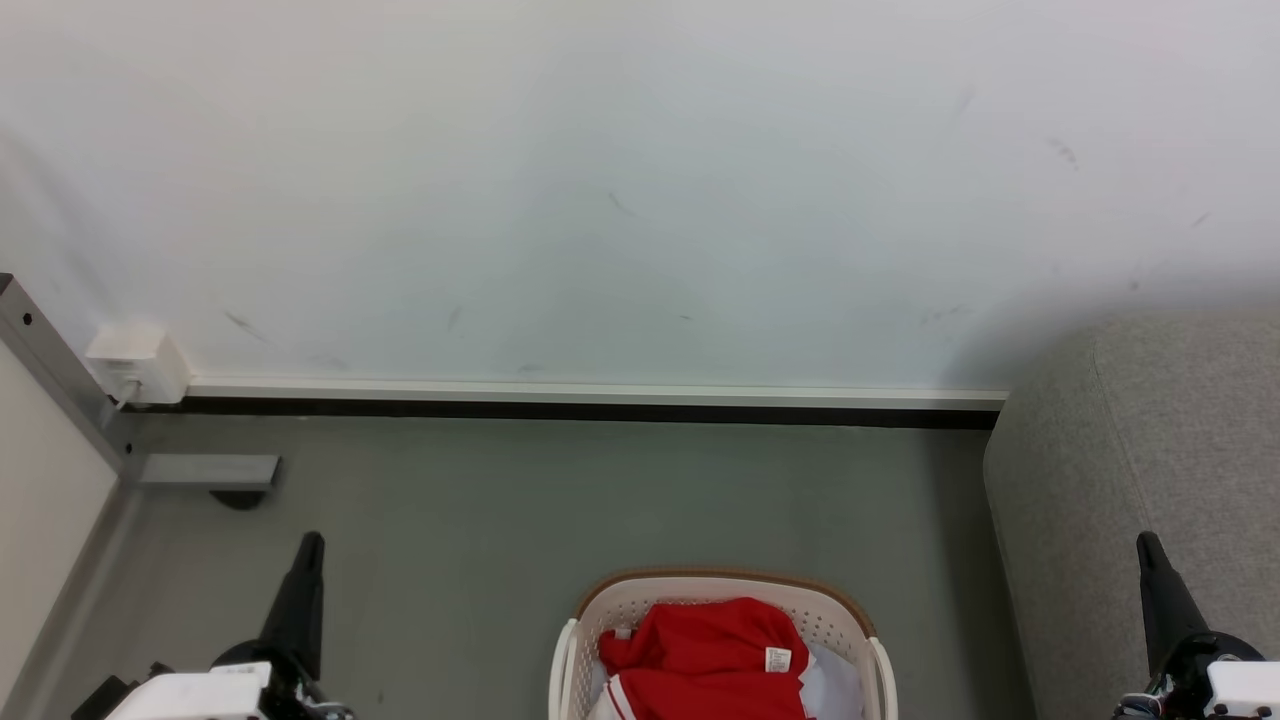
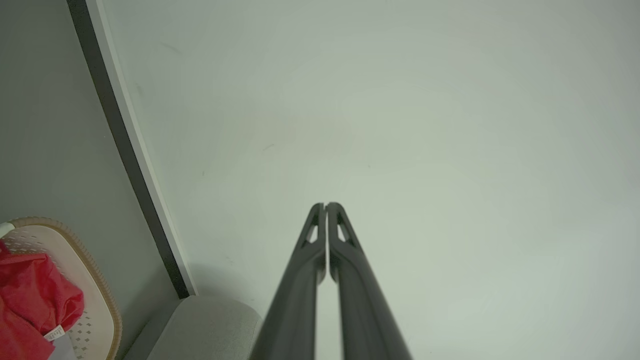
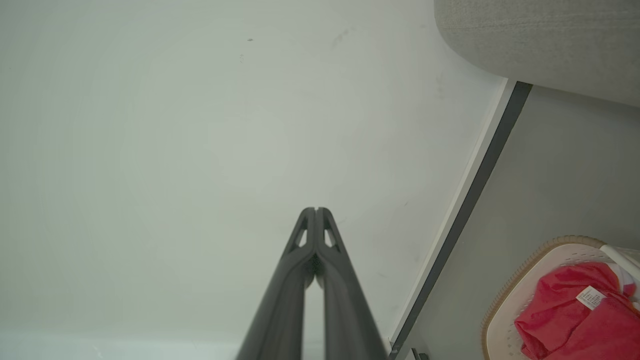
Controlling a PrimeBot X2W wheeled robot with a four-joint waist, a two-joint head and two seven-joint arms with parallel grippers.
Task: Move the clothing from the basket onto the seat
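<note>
Evidently unstarted: clothing (image 1: 705, 655) lies in the basket (image 1: 612, 598), seat (image 1: 1150, 450) beside it bare. Jaws together, empty: left gripper (image 1: 311, 542), right gripper (image 1: 1148, 541).

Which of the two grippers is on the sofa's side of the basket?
The right gripper: its shut fingers show against the grey sofa, right of the basket. The left gripper is over the floor on the other side.
</note>
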